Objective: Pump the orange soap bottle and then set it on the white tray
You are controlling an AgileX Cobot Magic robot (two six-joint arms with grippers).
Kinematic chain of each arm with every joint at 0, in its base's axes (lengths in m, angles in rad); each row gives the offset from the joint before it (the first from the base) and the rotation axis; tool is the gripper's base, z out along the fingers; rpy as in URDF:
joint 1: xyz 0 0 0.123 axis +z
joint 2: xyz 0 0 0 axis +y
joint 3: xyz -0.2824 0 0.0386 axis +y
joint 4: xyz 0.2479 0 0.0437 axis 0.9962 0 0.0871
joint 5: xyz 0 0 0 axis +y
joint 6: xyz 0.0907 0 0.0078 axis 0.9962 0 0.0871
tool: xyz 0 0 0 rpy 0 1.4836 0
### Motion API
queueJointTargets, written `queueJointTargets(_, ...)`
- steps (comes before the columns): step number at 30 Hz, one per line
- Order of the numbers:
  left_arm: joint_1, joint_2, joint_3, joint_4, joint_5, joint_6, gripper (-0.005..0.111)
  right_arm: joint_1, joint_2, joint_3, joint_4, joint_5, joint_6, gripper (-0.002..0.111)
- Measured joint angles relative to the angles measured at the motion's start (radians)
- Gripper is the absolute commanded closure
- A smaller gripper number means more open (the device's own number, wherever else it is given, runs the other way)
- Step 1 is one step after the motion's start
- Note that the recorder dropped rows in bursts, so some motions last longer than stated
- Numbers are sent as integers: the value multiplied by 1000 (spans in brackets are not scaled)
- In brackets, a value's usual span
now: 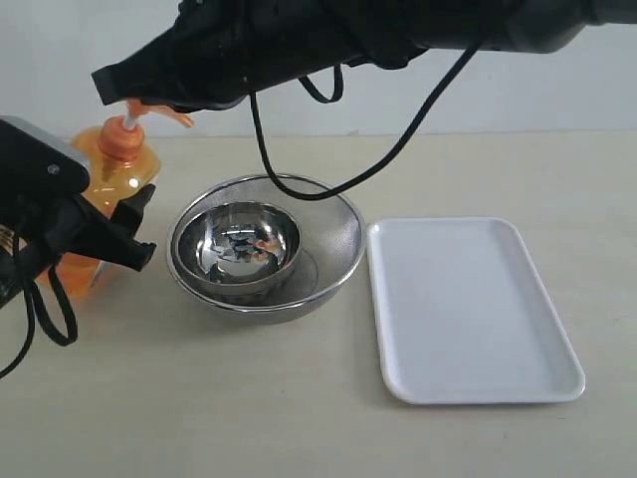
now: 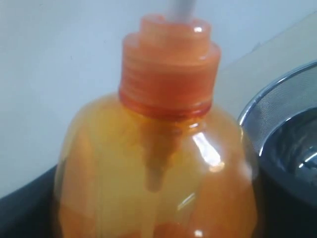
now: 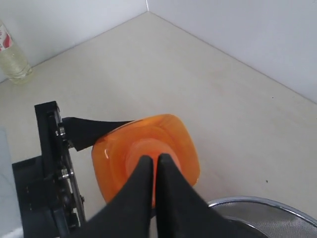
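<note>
Your left gripper is clamped on the body of the orange soap bottle, which is held tilted above the table's left, just beside the steel mesh bowl. Your right gripper is directly over the pump head, fingers pressed together with nothing between them. The white tray lies to the right of the bowl, well apart from the bottle.

Orange soap bottle: clear plastic, orange liquid, orange collar, white pump stem. White tray: plain white. Mesh bowl: silver, fine weave. Inner bowl: mirror steel (orange flecks reflected). Surface: pale beige. Left hand, right hand: black.
</note>
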Motion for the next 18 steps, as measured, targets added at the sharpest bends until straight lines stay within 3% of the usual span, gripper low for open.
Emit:
queueJointTargets(5, -6, 0, -2, 37, -2, -31, 102, 4, -65, 15, -105, 38, 52, 108)
queueJointTargets(13, -12, 0, -4, 54, -8, -62, 102, 12, -244, 29, -424, 54, 331, 108)
queueJointTargets(18, -12, 0, -4, 52, -11, -79, 102, 12, -397, 156, -511, -41, 457, 108)
